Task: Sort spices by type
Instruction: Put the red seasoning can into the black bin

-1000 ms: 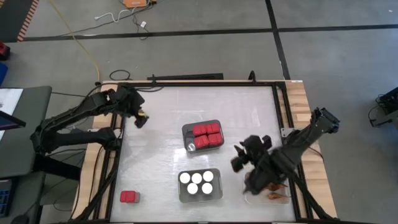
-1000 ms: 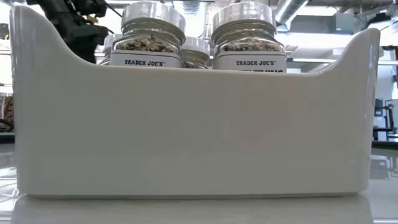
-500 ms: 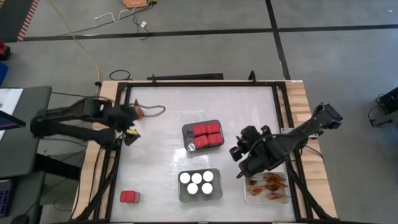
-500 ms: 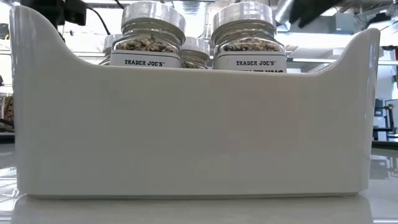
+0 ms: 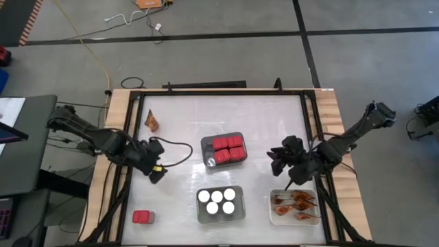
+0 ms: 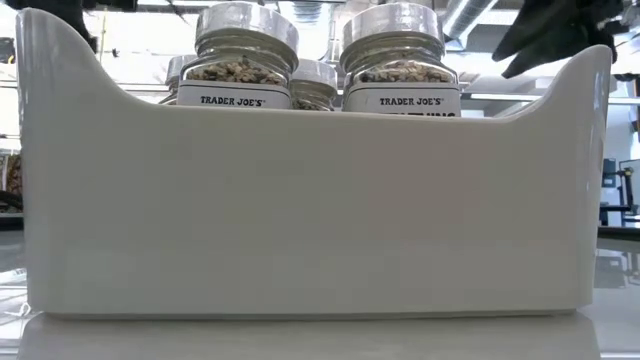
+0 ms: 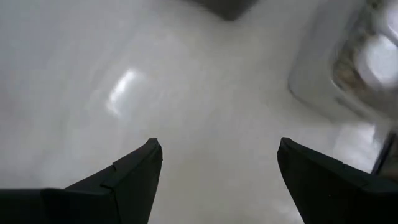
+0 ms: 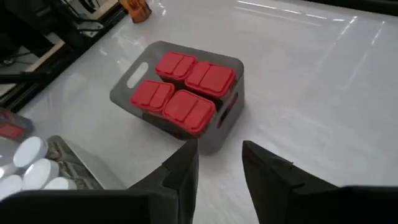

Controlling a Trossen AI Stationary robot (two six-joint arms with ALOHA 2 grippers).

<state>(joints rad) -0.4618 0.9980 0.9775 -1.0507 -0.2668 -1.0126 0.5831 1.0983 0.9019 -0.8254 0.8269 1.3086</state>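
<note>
In the high view, my left gripper [image 5: 157, 173] hangs open over bare table at the left, between a lone orange-brown packet [image 5: 151, 121] lying flat near the far left and a lone red box [image 5: 143, 217] at the near left. My right gripper [image 5: 277, 155] is open by a narrow gap and holds nothing. It stands right of the grey tray of red boxes [image 5: 225, 149], which the right wrist view shows ahead of the gripper [image 8: 219, 163] as red boxes [image 8: 186, 90]. White-lidded jars [image 5: 217, 201] stand in a tray. Several orange packets [image 5: 295, 203] lie in a white tray.
The jar tray's white wall [image 6: 300, 220] fills the low view, with jars [image 6: 245, 60] rising above it. The white packet tray [image 5: 273, 218] sits at the near right. A black cable [image 5: 180, 152] loops out over the table to the right of my left gripper. Bare table lies along the far side.
My left gripper has moved from beside the orange packet at the far left toward the near edge; the packet stays where it was. My right gripper has drawn back from over the white packet tray toward the far edge, uncovering the packets in it.
</note>
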